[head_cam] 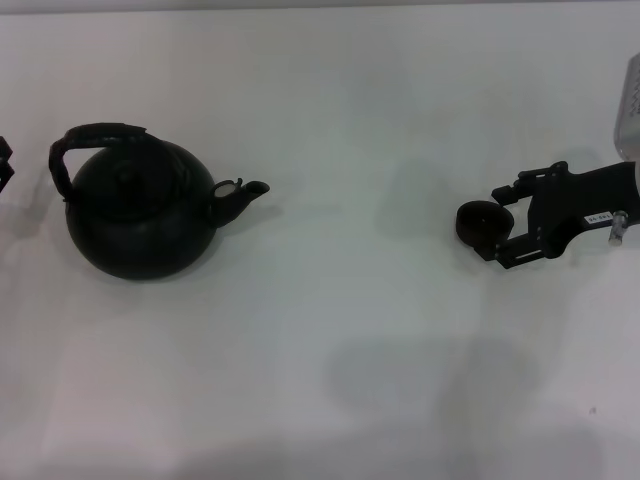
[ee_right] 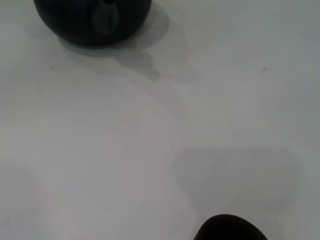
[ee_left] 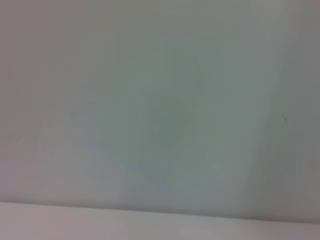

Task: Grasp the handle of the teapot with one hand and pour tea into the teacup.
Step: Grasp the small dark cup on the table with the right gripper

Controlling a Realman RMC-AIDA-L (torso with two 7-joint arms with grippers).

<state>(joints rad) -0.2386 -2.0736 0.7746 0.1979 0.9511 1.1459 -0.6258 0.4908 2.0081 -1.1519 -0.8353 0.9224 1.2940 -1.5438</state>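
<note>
White table (head_cam: 330,400) fills the front of the head view and carries everything, so I begin with it. On its left part stands the teapot (head_cam: 140,215), round and black, by far the biggest object; its short spout points to the right, toward the other arm, which in my judgement suits a pour in that direction. Over its top rises the handle (head_cam: 95,140), a dark rough hoop that leans a little to the left, and nothing touches it. Well apart from the pot, on the right side, the right gripper (head_cam: 497,235) comes in from the edge with its fingers toward the pot, and the teacup (head_cam: 483,222) sits between those fingers; the jaws seem closed around the cup, perhaps to carry it or to keep it steady, though I cannot tell whether the cup rests on the table or is lifted. In the right wrist view the cup (ee_right: 230,229) shows only as a dark curve at the edge, and the pot (ee_right: 92,20) is far across the bare surface. The left gripper (head_cam: 5,165) is only a small dark piece at the left edge, just beside the handle; whether its jaws are open I cannot tell. No tea is visible anywhere. I judge that the handle is not yet grasped, so pouring has not started.
</note>
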